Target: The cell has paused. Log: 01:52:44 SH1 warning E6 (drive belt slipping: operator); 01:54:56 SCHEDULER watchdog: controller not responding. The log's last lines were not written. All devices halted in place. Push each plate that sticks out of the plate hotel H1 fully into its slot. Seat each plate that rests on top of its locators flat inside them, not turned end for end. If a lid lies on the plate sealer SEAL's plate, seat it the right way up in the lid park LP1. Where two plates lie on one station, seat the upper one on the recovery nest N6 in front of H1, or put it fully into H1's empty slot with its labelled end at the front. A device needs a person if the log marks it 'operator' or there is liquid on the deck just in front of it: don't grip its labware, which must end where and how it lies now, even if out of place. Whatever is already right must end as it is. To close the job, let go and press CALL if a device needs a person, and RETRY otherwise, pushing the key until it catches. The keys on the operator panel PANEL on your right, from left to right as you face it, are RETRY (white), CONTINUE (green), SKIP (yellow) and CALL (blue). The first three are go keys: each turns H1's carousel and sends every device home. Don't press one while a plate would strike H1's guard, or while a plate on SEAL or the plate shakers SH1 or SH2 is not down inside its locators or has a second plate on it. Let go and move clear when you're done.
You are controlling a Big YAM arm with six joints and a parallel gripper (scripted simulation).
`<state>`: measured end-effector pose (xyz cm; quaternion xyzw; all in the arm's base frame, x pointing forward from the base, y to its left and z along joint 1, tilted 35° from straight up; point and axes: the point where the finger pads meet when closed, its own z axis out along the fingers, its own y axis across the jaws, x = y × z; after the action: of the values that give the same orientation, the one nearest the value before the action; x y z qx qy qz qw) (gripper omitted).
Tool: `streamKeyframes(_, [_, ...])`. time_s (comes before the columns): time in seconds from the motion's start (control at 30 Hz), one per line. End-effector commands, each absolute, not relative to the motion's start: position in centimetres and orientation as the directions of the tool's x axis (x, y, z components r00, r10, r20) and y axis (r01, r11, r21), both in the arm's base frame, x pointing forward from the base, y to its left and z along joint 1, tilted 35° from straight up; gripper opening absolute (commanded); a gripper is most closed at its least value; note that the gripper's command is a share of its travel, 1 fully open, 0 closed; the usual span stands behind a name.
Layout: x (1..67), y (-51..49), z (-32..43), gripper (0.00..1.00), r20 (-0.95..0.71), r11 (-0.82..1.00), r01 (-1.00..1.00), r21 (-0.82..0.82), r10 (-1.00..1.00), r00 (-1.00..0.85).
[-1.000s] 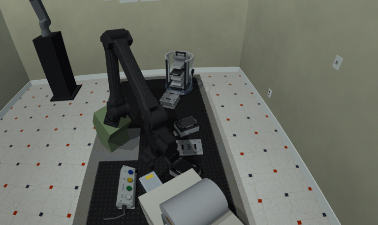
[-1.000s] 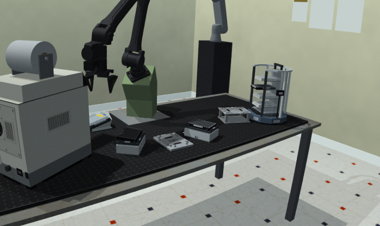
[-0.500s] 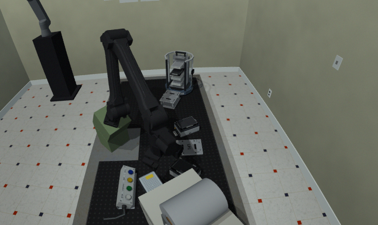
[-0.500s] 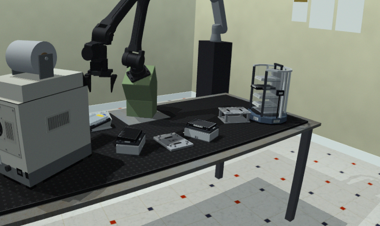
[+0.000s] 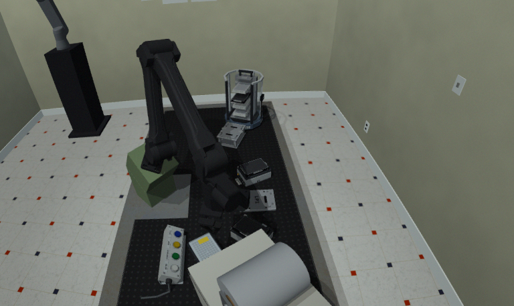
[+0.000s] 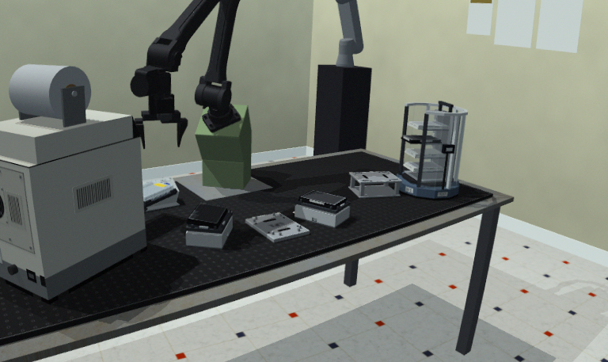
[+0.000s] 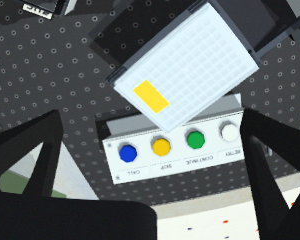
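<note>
My gripper (image 6: 161,129) is open and empty, high above the table's near end; in the wrist view its fingers frame the operator panel. The panel (image 5: 171,254) shows blue (image 7: 128,154), yellow (image 7: 161,147), green (image 7: 196,139) and white (image 7: 229,131) keys. A white gridded plate with a yellow label (image 7: 190,67) (image 5: 204,246) lies on the sealer's tray and looks slightly tilted (image 6: 159,190). Two shakers each carry a dark plate (image 6: 209,223) (image 6: 322,206). The lid park (image 6: 276,229) between them is bare. The nest (image 6: 374,182) in front of the plate hotel (image 6: 430,150) is bare.
The large sealer with its roll (image 6: 53,179) stands at the table's near end, close beside my gripper. The arm's green base (image 6: 224,147) is behind it. The hotel holds light plates and one dark plate (image 6: 421,139); I cannot tell whether any sticks out.
</note>
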<state>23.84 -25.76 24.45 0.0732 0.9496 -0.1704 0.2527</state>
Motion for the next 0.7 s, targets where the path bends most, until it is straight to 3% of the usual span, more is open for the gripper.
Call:
streamKeyframes(0.0, [24.50,-26.61,25.84,1.00,-0.471,0.926,0.108,-0.361,-0.081,-0.878])
streamKeyframes(0.67, [24.50,-26.60,25.83,1.00,-0.283,0.813,-0.260,-0.521,-0.452,-0.846])
